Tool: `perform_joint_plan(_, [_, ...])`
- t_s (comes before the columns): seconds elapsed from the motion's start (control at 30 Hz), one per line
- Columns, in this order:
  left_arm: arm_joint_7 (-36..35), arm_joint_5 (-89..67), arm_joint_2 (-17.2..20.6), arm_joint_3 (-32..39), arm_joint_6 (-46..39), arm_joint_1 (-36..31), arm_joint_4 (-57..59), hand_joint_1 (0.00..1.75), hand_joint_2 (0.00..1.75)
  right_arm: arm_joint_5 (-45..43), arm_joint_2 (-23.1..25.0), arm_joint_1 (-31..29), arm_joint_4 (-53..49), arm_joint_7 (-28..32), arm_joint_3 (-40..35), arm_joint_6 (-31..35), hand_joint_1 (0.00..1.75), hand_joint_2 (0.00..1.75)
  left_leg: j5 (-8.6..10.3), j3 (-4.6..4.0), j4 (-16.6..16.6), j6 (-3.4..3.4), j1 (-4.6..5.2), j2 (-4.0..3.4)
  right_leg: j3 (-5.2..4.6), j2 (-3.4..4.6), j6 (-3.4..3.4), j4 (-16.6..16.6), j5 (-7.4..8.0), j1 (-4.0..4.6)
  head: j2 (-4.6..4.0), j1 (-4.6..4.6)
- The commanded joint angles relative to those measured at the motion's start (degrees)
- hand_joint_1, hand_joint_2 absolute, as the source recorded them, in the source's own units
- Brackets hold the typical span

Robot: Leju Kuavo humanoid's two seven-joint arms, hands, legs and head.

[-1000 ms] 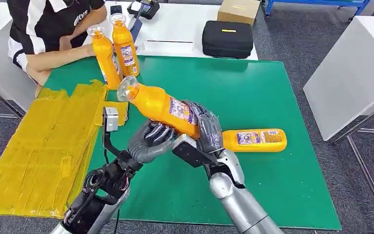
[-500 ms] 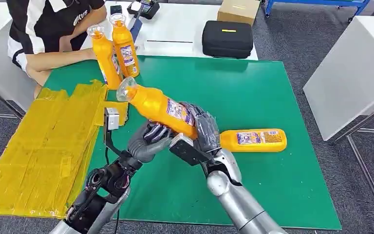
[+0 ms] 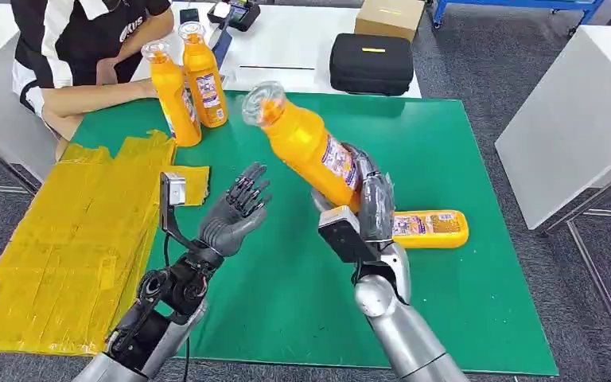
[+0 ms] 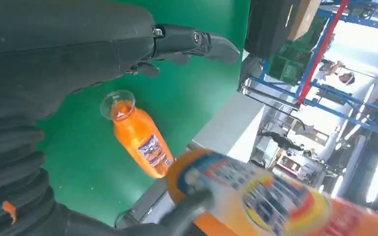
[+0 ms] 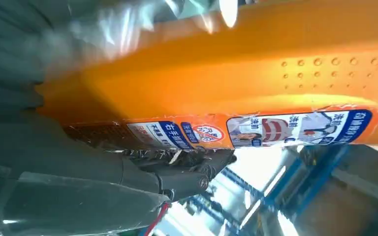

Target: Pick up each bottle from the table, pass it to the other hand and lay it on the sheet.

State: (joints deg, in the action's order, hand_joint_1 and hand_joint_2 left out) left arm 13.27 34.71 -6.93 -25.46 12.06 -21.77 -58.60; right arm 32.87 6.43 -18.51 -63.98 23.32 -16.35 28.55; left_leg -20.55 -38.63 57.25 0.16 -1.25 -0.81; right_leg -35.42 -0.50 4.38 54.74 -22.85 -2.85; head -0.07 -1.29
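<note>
- Right robot hand [image 3: 363, 205] clamped around lower body of an orange bottle [image 3: 309, 145], held tilted above the green desk [image 3: 461, 302], clear cap toward the far left.
- Left robot hand [image 3: 237, 213] with fingers spread, holding nothing, raised over the desk to the left of the held bottle, not touching it.
- A second orange bottle [image 3: 428, 228] lying flat on the desk, just behind the right robot hand.
- Two more orange bottles [image 3: 184, 83] standing upright at the far left corner of the desk, touching each other, next to a person's arm [image 3: 87, 95].
- Yellow sheet [image 3: 71, 247] spread over the left edge of the desk.
- Black case [image 3: 371, 63] on the white table beyond the desk.
</note>
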Motion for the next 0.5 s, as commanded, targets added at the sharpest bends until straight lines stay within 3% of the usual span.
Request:
perform_joint_plan(0.03, [-0.23,-0.28,0.32,1.39,-0.27,-1.52,2.88,0.0,1.75,-0.24,-0.26,-0.49,-2.4,0.08,2.26,0.38,1.75,1.75,-0.16,0.32,0.02,0.03,-0.01,0.05,0.31,0.01,-0.32,0.03,-0.15,0.04,0.0,-0.02])
perform_joint_plan(0.5, [0.13,-1.57,0.34,2.68,-0.79,-0.65,2.13,0.0,1.75,1.4,-0.14,-1.21,0.35,-2.17,2.17,-0.8,1.75,1.75,-0.18,0.38,0.02,0.04,-0.02,0.02,0.35,0.05,-0.34,0.02,-0.16,0.05,0.0,-0.02])
